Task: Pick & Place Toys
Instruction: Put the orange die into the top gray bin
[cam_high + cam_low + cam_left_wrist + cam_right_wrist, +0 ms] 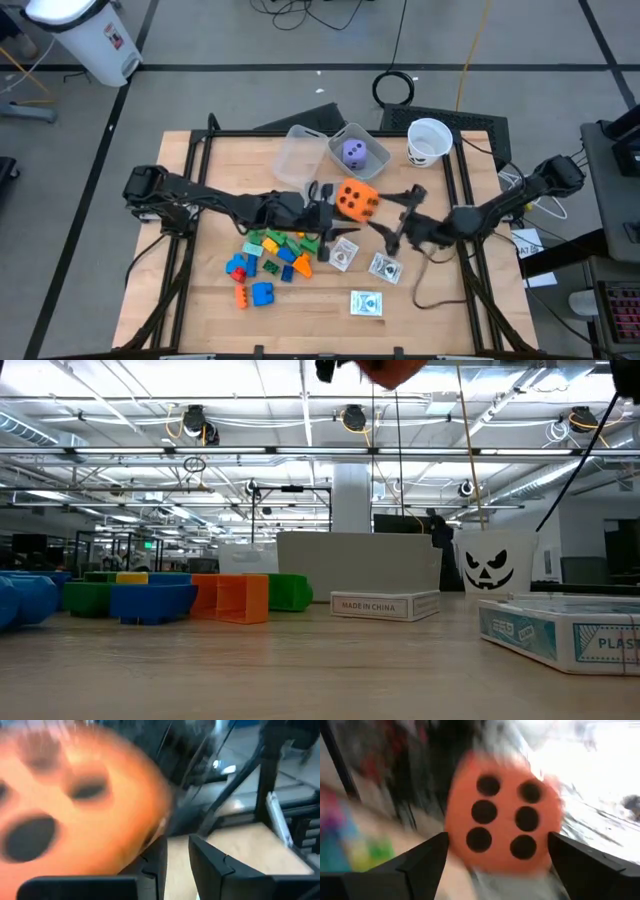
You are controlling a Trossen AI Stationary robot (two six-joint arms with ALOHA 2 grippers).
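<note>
Now the orange dotted foam die (356, 199) sits mid-table, apparently lifted, at 3 o'clock of the left gripper (322, 196); whether those jaws hold it, cannot tell. The right gripper (400, 218), at 4 o'clock of the die, has jaws spread wide, holding the die. A purple dotted die (353, 152) lies in a grey plastic bin (375, 160) at 12 o'clock.

White cup (429, 140), clear and grey bins (303, 155)
</note>
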